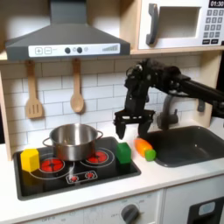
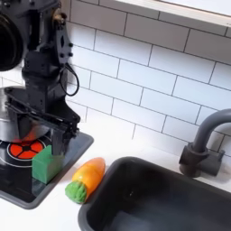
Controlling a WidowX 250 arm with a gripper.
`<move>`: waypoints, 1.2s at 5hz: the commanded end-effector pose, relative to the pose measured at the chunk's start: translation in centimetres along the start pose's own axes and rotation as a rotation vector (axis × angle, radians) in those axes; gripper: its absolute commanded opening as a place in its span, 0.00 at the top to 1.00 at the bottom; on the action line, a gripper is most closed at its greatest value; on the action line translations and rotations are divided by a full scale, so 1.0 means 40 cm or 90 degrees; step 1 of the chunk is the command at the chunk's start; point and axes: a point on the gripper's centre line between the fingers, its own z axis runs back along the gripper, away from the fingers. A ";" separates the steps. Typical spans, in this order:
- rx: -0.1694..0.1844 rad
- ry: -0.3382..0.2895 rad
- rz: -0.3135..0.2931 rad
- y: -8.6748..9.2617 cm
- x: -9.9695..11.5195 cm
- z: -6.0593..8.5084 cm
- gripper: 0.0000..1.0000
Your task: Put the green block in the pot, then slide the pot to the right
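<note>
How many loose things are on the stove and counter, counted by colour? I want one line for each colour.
Green: 1, the green block
Yellow: 1, the yellow block
Orange with a green end: 1, the carrot toy
Silver: 1, the pot
Total: 4

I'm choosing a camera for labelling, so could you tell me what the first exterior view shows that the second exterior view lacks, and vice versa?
The first exterior view adds a full view of the pot on the stove, the yellow block, hanging wooden utensils and the microwave. The second exterior view adds a close look at the faucet. Both exterior views show the gripper above the green block, the carrot toy and the sink.
</note>
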 end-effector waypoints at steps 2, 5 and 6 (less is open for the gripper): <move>-0.009 0.021 -0.016 0.016 0.042 -0.062 0.00; -0.010 0.035 -0.029 0.009 0.039 -0.102 0.00; -0.008 0.033 -0.022 0.013 0.046 -0.109 0.00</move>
